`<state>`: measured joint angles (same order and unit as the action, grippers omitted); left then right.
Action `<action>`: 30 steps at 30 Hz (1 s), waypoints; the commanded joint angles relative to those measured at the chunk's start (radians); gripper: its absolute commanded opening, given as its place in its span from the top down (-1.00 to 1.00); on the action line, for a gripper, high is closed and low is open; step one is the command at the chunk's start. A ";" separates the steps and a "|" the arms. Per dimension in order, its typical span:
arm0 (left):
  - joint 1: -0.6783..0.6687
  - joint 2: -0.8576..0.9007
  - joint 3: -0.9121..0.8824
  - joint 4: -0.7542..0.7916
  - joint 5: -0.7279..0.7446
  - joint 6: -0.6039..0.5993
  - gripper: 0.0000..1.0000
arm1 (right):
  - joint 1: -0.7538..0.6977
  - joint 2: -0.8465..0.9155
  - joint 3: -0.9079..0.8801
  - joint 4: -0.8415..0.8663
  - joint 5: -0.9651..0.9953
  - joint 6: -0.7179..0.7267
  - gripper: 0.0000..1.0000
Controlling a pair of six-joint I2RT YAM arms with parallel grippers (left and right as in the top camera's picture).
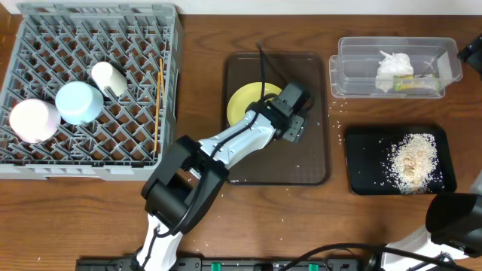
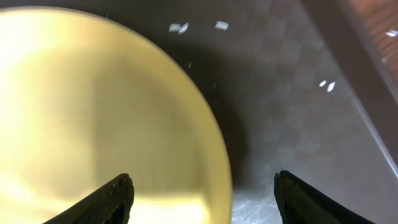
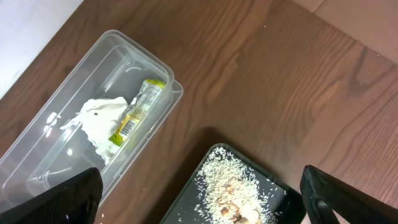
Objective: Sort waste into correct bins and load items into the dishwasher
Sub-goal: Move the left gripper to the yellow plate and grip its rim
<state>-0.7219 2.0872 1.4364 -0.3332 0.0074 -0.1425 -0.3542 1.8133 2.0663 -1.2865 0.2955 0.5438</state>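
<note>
A pale yellow plate (image 1: pixel 248 105) lies on the dark brown serving tray (image 1: pixel 312 150). My left gripper (image 1: pixel 287 110) hangs low over the plate's right rim. In the left wrist view the plate (image 2: pixel 93 112) fills the left side. The left gripper (image 2: pixel 204 186) is open, one finger over the plate, the other over the brown tray, the rim between them. The grey dish rack (image 1: pixel 22 162) holds a light blue bowl (image 1: pixel 79 103), a small white cup (image 1: pixel 109 79), a pale round bowl (image 1: pixel 34 120) and chopsticks (image 1: pixel 159 102). My right gripper (image 3: pixel 200 180) stands wide open to the right of the clear tub.
The clear tub (image 1: pixel 350 68) at back right holds the white tissue (image 1: pixel 394 68) and the wrapper (image 1: pixel 418 85). The black tray (image 1: pixel 361 162) carries the rice scraps (image 1: pixel 413 159). Stray grains dot the wood around both trays. The right arm's base (image 1: pixel 456 218) sits at the bottom right corner.
</note>
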 commanded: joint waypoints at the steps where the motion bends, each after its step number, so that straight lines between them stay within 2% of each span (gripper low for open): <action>1: 0.002 0.006 -0.043 0.024 -0.019 -0.051 -0.40 | -0.002 0.005 -0.002 0.000 0.011 -0.010 -0.99; 3: 0.002 0.006 -0.055 0.034 -0.019 -0.051 -0.24 | -0.002 0.005 -0.002 0.000 0.011 -0.010 -0.99; 5: 0.002 0.006 -0.058 0.037 -0.019 -0.051 0.08 | -0.002 0.005 -0.002 0.000 0.011 -0.010 -0.99; 6: 0.002 0.006 -0.058 0.036 -0.019 -0.051 0.12 | -0.002 0.005 -0.002 0.000 0.011 -0.010 -0.99; 21: 0.001 0.054 -0.063 0.037 -0.016 -0.050 0.19 | -0.002 0.005 -0.002 -0.001 0.011 -0.010 -0.99; 27: 0.002 0.062 -0.063 0.044 -0.016 -0.050 0.63 | -0.002 0.005 -0.002 -0.001 0.011 -0.010 -0.99; 29: 0.002 0.061 -0.063 0.051 -0.016 -0.050 0.84 | -0.002 0.005 -0.002 -0.001 0.011 -0.010 -0.98; 30: 0.002 0.058 -0.062 0.053 -0.016 -0.050 0.85 | -0.002 0.005 -0.002 0.000 0.011 -0.010 -0.99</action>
<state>-0.7238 2.1021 1.3823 -0.2703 -0.0021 -0.1844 -0.3538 1.8133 2.0663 -1.2861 0.2955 0.5438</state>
